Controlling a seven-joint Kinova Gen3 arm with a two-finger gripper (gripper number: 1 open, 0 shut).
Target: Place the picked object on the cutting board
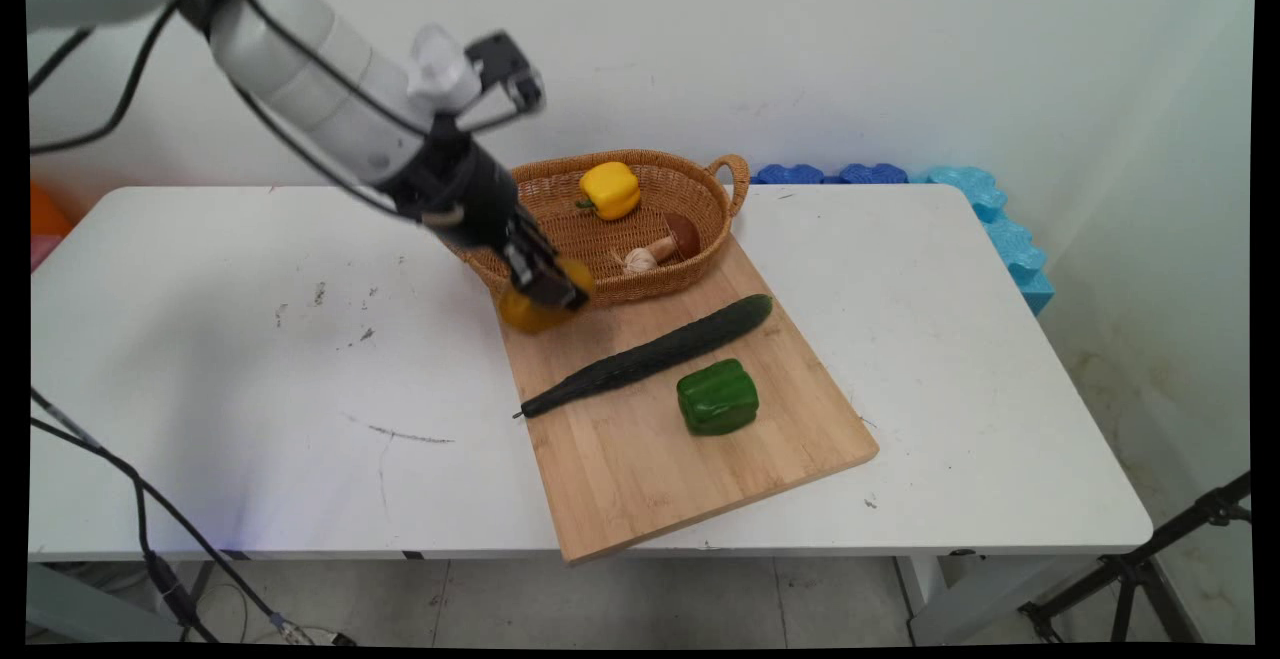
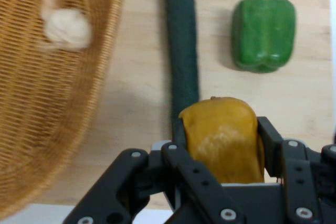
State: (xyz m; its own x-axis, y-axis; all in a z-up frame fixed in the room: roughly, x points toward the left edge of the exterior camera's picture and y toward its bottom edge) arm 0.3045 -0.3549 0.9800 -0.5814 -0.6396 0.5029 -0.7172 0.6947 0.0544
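White table (image 1: 250,389), wooden board (image 1: 650,459) laid across it. An orange-yellow pepper (image 2: 226,137) is pinched by the gripper (image 1: 545,284) at the basket (image 1: 600,284) rim, above the board's far corner. Cucumber (image 1: 650,354) and green pepper (image 1: 717,397) are left lying on the board.

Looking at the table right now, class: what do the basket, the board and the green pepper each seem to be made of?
Basket: woven wicker or rattan, matte tan; the weave strands and looped handle show.
Board: light wood, possibly bamboo; pale parallel strips and grain, smooth finish.
Green pepper: glossy skin with highlights; whether real or a plastic model cannot be told.
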